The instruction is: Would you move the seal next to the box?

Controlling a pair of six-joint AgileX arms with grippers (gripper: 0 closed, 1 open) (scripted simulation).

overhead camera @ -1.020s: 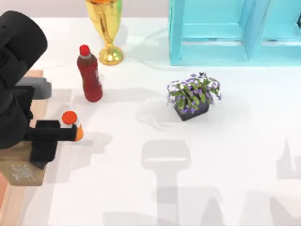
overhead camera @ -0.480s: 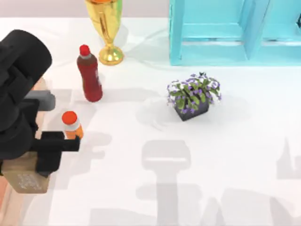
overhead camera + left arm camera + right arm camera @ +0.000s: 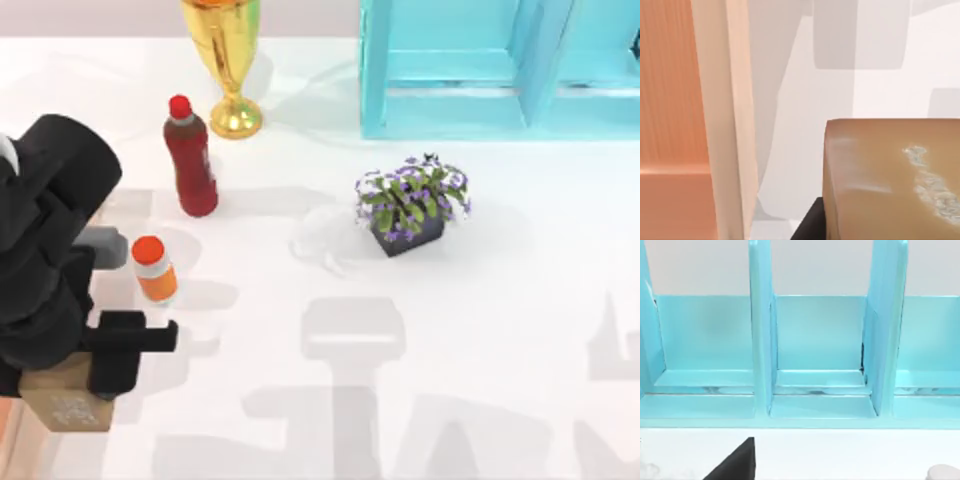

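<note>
- From above, your left arm [image 3: 45, 260] is the biggest thing in sight, a black bulk over the table's [image 3: 480, 330] left edge.
- The turquoise shelf unit [image 3: 500, 65] stands far from the left gripper, at the far side toward the right. Your right wrist view faces it square on [image 3: 820, 340] and shows three open compartments, which the top view cuts off.
- The box [image 3: 670, 100] is just beside the gripper's load: the left wrist view shows its pale wall and orange-brown wood. From above you get a sliver of it [image 3: 8, 425] at the left edge.
- A gold trophy [image 3: 228, 60], a red bottle [image 3: 192, 160] and a potted purple plant [image 3: 410, 205] sit well beyond the gripper.
- The orange bottle [image 3: 154, 270] stands upright close to the gripper, on its far side.
- The seal [image 3: 68, 400] is clamped in your left gripper [image 3: 105, 375], near the box's wall. The wrist view shows its whitish marks [image 3: 935, 190] and white table between seal and box.
</note>
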